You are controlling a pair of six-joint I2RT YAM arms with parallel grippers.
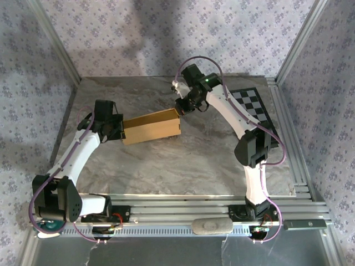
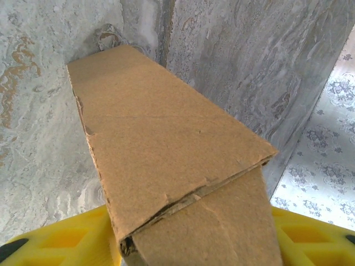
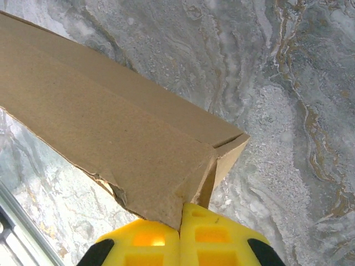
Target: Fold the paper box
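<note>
The paper box (image 1: 151,127) is a folded tan cardboard box held up over the middle of the marble table (image 1: 183,166). My left gripper (image 1: 118,129) is at its left end. In the left wrist view the box (image 2: 166,149) runs between the yellow fingers (image 2: 66,238), which sit against both of its sides around my left gripper (image 2: 191,227). My right gripper (image 1: 182,108) is at the box's far right corner. In the right wrist view its fingers are pressed together, with my right gripper (image 3: 181,213) touching the ragged corner of the box (image 3: 100,122).
A black-and-white checkerboard (image 1: 255,105) lies at the back right beneath the right arm. Aluminium rails (image 1: 183,202) run along the front and right edges. A grey oblong object (image 1: 211,226) rests on the front rail. Patterned walls close in the back and sides.
</note>
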